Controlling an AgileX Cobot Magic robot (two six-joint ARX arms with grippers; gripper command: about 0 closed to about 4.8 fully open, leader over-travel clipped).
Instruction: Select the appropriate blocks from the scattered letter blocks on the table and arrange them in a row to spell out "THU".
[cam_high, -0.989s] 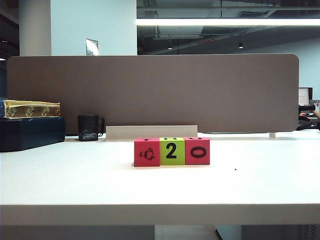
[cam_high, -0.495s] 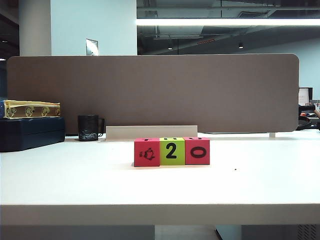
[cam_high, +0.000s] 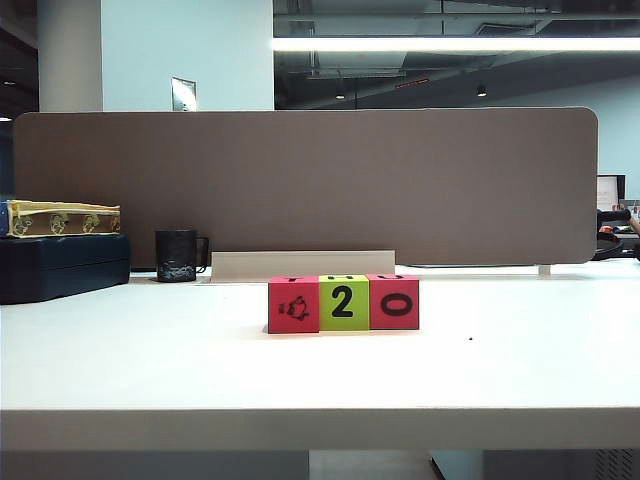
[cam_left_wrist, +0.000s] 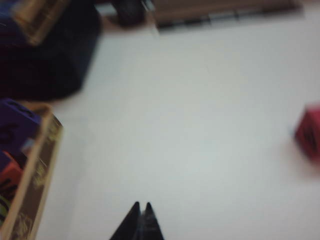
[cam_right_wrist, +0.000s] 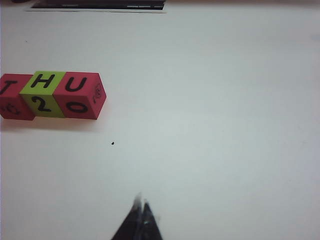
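Note:
Three letter blocks stand touching in a row on the white table (cam_high: 150, 370): a pinkish-red one (cam_high: 293, 305) with a small figure on its front, a lime green one (cam_high: 343, 302) showing 2, and a pinkish-red one (cam_high: 394, 302) showing 0. From the right wrist view their tops read T (cam_right_wrist: 11, 95), H (cam_right_wrist: 44, 85), U (cam_right_wrist: 77, 89). My right gripper (cam_right_wrist: 142, 203) is shut and empty, above bare table well away from the row. My left gripper (cam_left_wrist: 142, 205) is shut and empty too; one red block (cam_left_wrist: 310, 132) shows blurred at that view's right edge, and a box of other blocks at its left. Neither gripper appears in the exterior view.
A grey-brown partition panel (cam_high: 300, 185) stands behind the table. At the back left sit a dark case (cam_high: 60, 265) with a patterned box (cam_high: 60, 217) on it and a black mug (cam_high: 178, 255). A pale strip (cam_high: 300, 265) lies behind the blocks. An open box of blocks (cam_left_wrist: 22, 175) is near my left gripper.

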